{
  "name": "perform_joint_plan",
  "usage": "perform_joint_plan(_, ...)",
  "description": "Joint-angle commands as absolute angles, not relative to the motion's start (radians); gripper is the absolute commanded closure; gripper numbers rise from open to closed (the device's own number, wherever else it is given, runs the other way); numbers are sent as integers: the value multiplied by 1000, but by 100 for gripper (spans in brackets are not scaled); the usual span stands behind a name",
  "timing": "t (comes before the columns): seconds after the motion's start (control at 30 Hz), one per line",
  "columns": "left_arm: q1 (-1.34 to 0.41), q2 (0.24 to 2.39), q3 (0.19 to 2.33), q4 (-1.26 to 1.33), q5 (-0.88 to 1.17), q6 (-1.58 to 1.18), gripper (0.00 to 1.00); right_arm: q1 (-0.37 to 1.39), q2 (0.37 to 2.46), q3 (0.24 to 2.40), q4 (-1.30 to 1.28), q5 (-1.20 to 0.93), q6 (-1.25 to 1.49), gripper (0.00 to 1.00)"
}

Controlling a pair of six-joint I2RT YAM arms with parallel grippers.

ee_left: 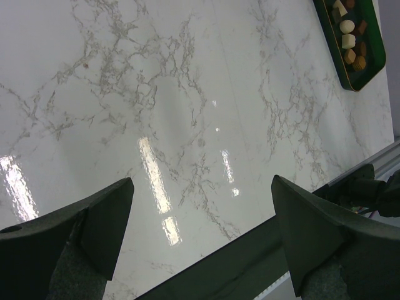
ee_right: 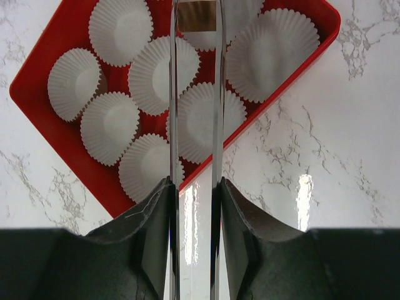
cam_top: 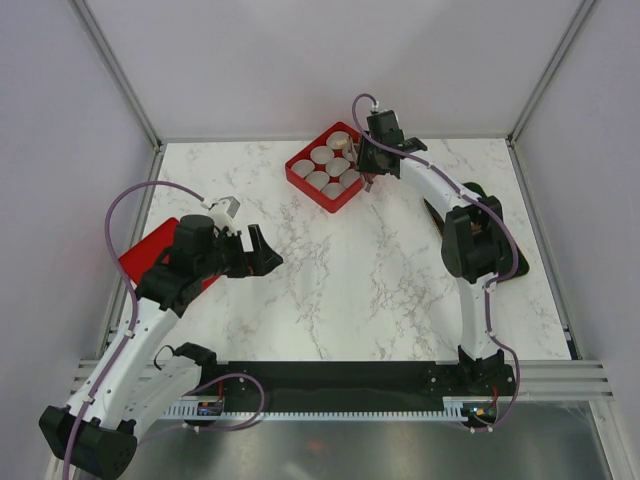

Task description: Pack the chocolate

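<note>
**Op:** Two arms over the marble table (cam_top: 330, 300), so I start with the big things. A red tray (cam_top: 300, 178) sits at the far middle. A dark green tray (ee_left: 370, 70) lies on the right side, half hidden from above by my right arm.

**Desk:** What's in them?

**Op:** The red one holds white paper cups (ee_right: 120, 28), about eight, packed edge to edge. Every one I can see into looks bare, except one at the far corner with a tan piece in it. The green one holds the chocolate (ee_left: 347, 42), a small cluster of brown and tan bites.

**Desk:** And the grippers?

**Op:** My left gripper (ee_left: 200, 212) hangs above bare marble with its fingers spread wide, holding nothing. My right gripper (ee_right: 195, 194) is clamped on the tweezers (ee_right: 217, 125), which reach out over the red tray.

**Desk:** Anything in the tips?

**Op:** One brown piece (ee_right: 197, 15), pinched between them above the cups at the tray's far side. I can't tell whether it touches paper.

**Desk:** So how far along?

**Op:** Barely begun, I'd judge. One cup is filled that I can see, one piece is poised to go in, and the rest sit in the green tray.
</note>
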State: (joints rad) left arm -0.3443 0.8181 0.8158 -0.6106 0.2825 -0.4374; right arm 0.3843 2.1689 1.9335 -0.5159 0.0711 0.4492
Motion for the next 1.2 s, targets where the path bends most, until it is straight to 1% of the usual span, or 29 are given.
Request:
perform_joint_plan(0.0,-344,816,813,-577,288,-396,0,390,2183,1993,-445,103,445,59)
perform_joint_plan(0.23,-342,821,813,-577,290,-394,0,391,2217,1997,-445,133,425,58)
perform_joint_plan(0.4,-342,824,813,-577,290,-394,0,390,2241,2017,-437,133,411,55)
perform_joint_plan(0.73,-342,827,813,-578,285,-394,0,390,2221,2026,-413,143,393,50)
perform_joint_plan(0.93,-342,822,813,-577,284,-396,0,390,2163,2011,-413,150,387,49)
perform_joint_plan(1.03,-342,819,813,-578,282,-396,0,390,2102,1979,-414,149,384,49)
perform_joint_plan(1.17,-342,815,813,-577,282,-396,0,390,1969,1913,-434,141,380,51)
